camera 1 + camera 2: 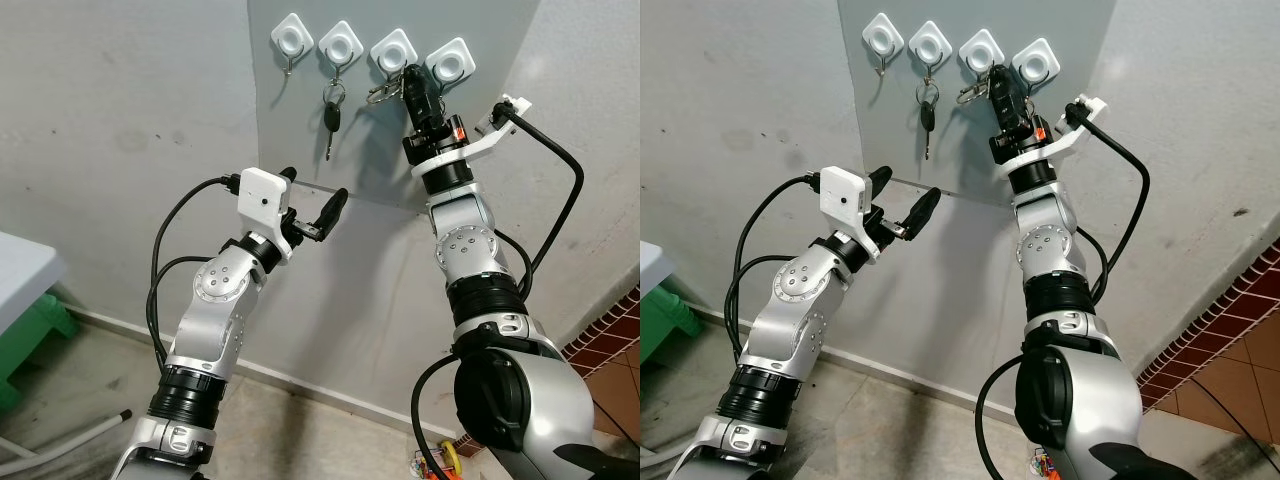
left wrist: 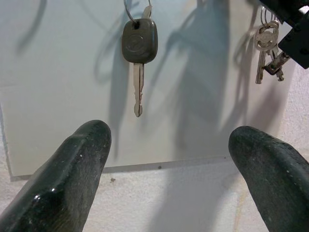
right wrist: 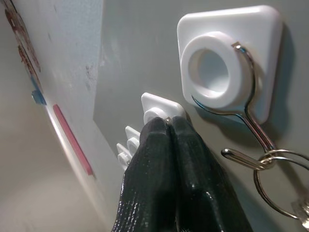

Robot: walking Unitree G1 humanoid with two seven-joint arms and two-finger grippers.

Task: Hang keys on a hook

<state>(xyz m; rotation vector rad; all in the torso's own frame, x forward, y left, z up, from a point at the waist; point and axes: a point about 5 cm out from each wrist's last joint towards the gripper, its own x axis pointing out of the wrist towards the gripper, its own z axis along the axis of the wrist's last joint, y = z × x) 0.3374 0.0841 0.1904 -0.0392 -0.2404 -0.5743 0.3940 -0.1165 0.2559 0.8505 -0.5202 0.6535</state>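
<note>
Four white hooks (image 1: 338,42) sit in a row on a grey wall panel (image 1: 300,120). A black-headed key (image 1: 331,115) hangs from the second hook from the left. A bunch of silver keys (image 1: 381,93) hangs by its ring (image 3: 270,162) on a hook's wire, under the third hook. My right gripper (image 1: 412,75) is raised right beside that bunch. Its fingers (image 3: 159,159) are pressed shut on the ring, with a bit of metal visible between their tips. My left gripper (image 1: 315,187) is open lower down, pointing at the panel's bottom edge below the black key (image 2: 139,43).
The panel sits near a wall corner, with bare wall below it. A green stool (image 1: 35,325) and a white surface (image 1: 20,270) stand at the left. A white pole (image 1: 60,440) lies on the floor. Red tiling (image 1: 610,340) is at the lower right.
</note>
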